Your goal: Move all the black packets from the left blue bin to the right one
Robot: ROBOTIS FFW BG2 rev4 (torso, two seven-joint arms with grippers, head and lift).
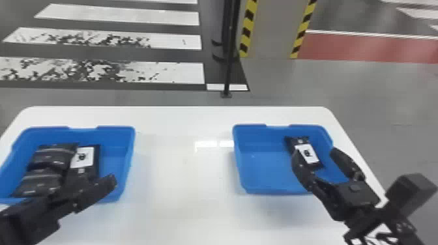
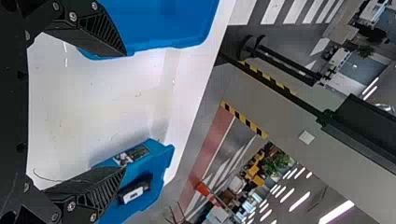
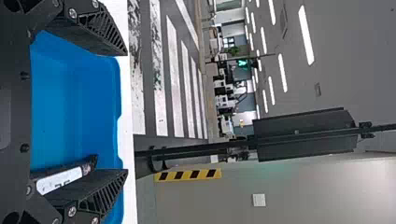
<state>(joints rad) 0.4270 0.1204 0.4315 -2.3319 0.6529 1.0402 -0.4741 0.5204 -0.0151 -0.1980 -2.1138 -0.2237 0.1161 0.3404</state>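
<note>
Grey floor [image 1: 374, 97] is stretching out behind a white table [image 1: 182, 169] where two blue bins are sitting well apart, and the job is looking only partly done: one black packet with a white label [image 1: 307, 153] is lying in the right bin [image 1: 260, 159], while at least three are waiting in the left bin [image 1: 125, 156], a labelled one [image 1: 84, 158] beside two puffy dark ones [image 1: 53, 156]. Over the right bin, the right gripper [image 1: 315, 150] is hanging with its fingers spread, gripping nothing, and the left gripper [image 2: 124, 111], likewise spread and empty, is hovering by the left bin's near side.
</note>
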